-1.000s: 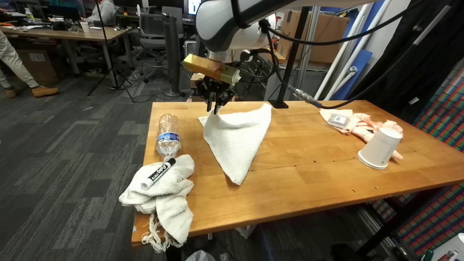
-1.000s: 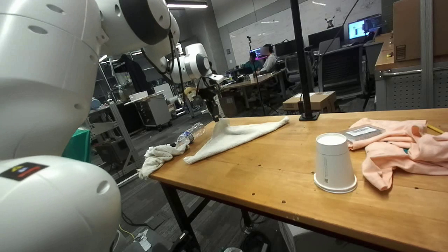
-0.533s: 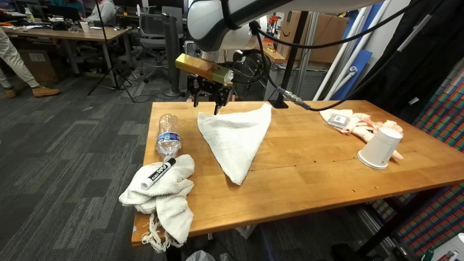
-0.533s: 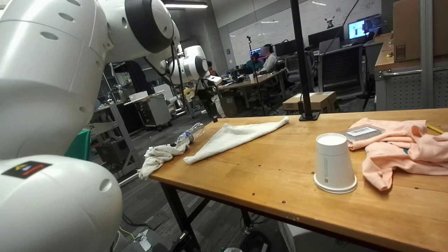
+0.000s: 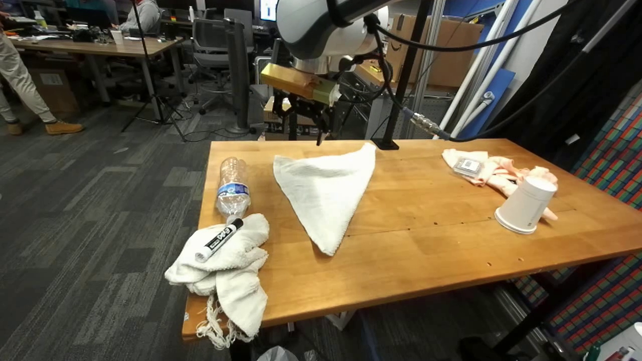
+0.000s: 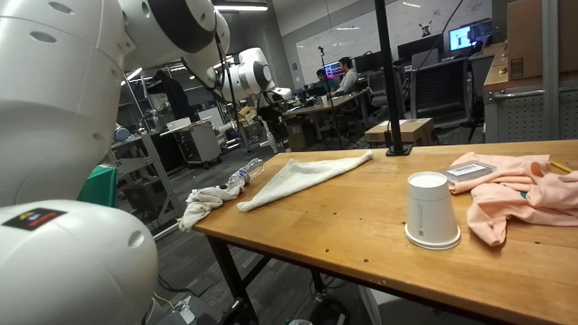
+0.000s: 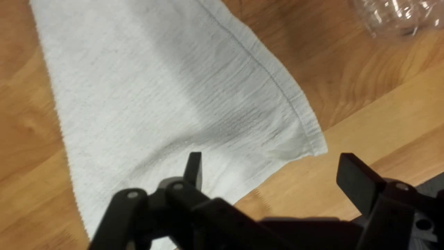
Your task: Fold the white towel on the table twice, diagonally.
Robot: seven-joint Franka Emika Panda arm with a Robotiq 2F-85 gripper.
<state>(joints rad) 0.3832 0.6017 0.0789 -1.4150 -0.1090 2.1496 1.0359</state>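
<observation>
Towel point(image 7: 156, 104) partly behind the tool point(image 7: 270, 162) in wrist view.

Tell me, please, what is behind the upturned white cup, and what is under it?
Behind the cup, in an exterior view, lies peach fabric with a clear, labelled box on it; the cup hides part of the fabric. Anything under the cup cannot be seen.

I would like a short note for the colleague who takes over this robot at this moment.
Gripper: open, holding nothing, raised clear of the white towel.
Things: the towel lies on the table as a rough triangle, beside the bottle but apart. The cloth under the marker seems not part of the job.
Done: apparently at least one diagonal fold.
Left: perhaps the second fold; I cannot count the layers, so check first.
</observation>
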